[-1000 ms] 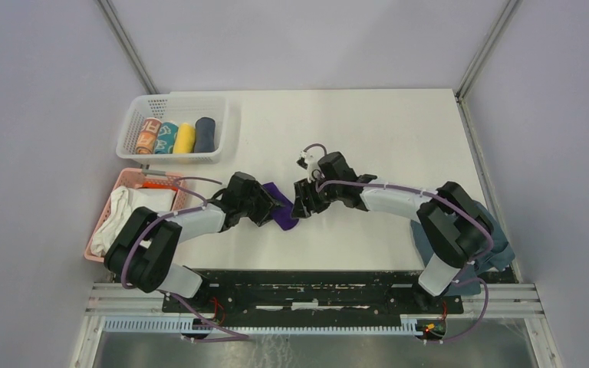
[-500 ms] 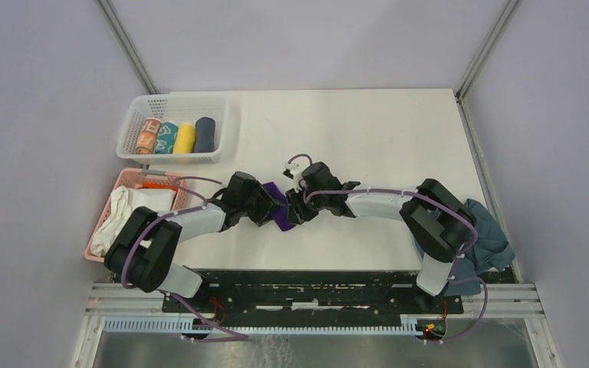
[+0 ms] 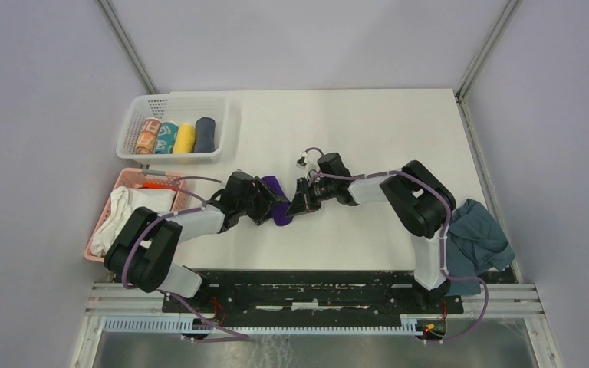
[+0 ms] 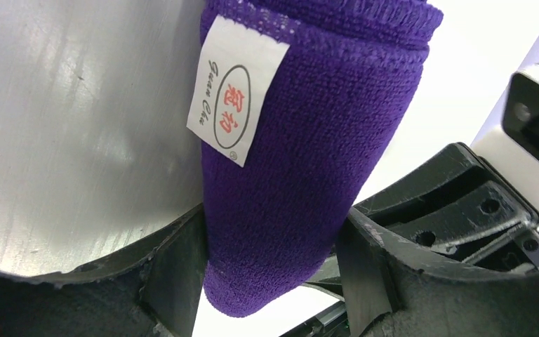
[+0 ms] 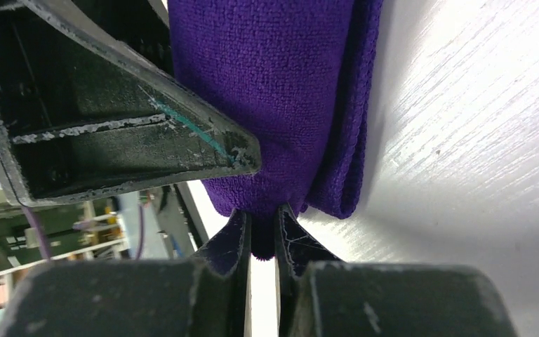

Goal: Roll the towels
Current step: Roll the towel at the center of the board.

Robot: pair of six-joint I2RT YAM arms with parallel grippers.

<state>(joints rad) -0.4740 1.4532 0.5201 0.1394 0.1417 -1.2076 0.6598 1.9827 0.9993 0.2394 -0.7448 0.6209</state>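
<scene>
Viewing the purple towel [image 3: 277, 201] rolled up short, lying on the white table [image 3: 368, 130] a little left of centre in the top view, caught between both claws; gripping it with the left gripper [image 4: 270, 235] set wide, one finger pressing each side of the roll, roll running from lower centre up to the top edge of the left wrist view, white label [image 4: 235, 91] with red characters facing the camera at upper left; pinching its end with the right gripper [image 5: 261, 217] closed down narrow, a small tuft of purple cloth sitting between the tips at lower centre of the right wrist view, rest of the roll extending to the top edge; showing a black finger [image 5: 112, 133] of the left gripper crossing the left half of that view, touching the roll; noting the slate-grey towel [image 3: 477, 239] lying crumpled at the lower right table edge, well apart from both claws; seeing a white basket [image 3: 184, 98] at upper left carrying four rolled towels [image 3: 184, 138], and a pink basket [image 3: 123, 178] just below it carrying white cloth [image 3: 123, 218].
</scene>
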